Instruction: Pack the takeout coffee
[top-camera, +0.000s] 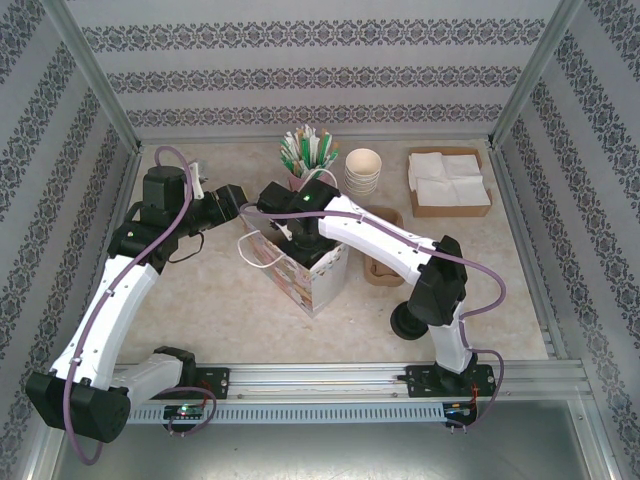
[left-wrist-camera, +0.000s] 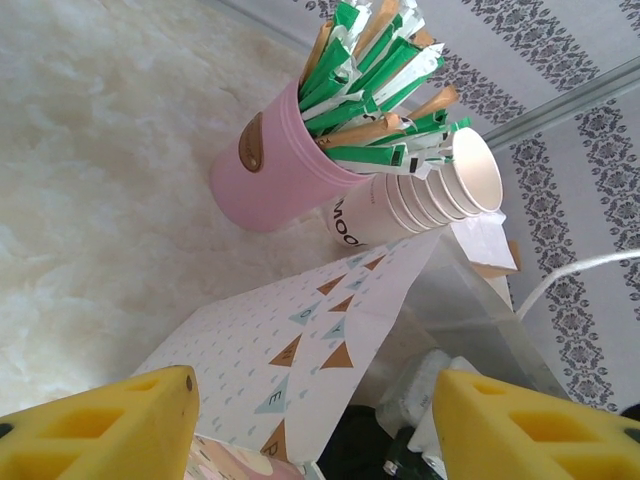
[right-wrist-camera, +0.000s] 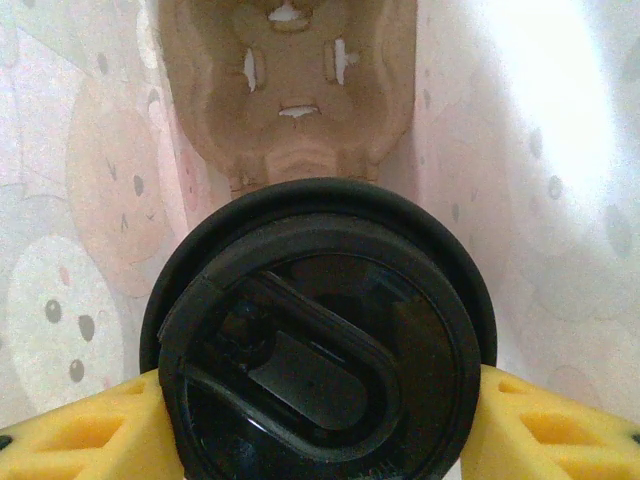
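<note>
The takeout coffee (right-wrist-camera: 320, 340) shows its round black lid from above, and my right gripper (right-wrist-camera: 320, 425) is shut on it, one yellow finger (right-wrist-camera: 90, 430) at each side. It hangs inside the patterned paper bag (top-camera: 312, 272), above a brown cardboard carrier (right-wrist-camera: 290, 90) on the bag's floor. In the top view the right gripper (top-camera: 300, 235) reaches down into the bag's mouth and hides the cup. My left gripper (left-wrist-camera: 315, 425) is open at the bag's left rim, with the bag's printed wall (left-wrist-camera: 300, 350) between its spread fingers, touching neither as far as I can see.
Behind the bag stand a pink cup of green stick packets (top-camera: 305, 158) and a stack of unlidded cream cups (top-camera: 363, 170). A box of white napkins (top-camera: 448, 182) sits at the back right. A brown cardboard tray (top-camera: 385, 268) lies right of the bag, under the right arm.
</note>
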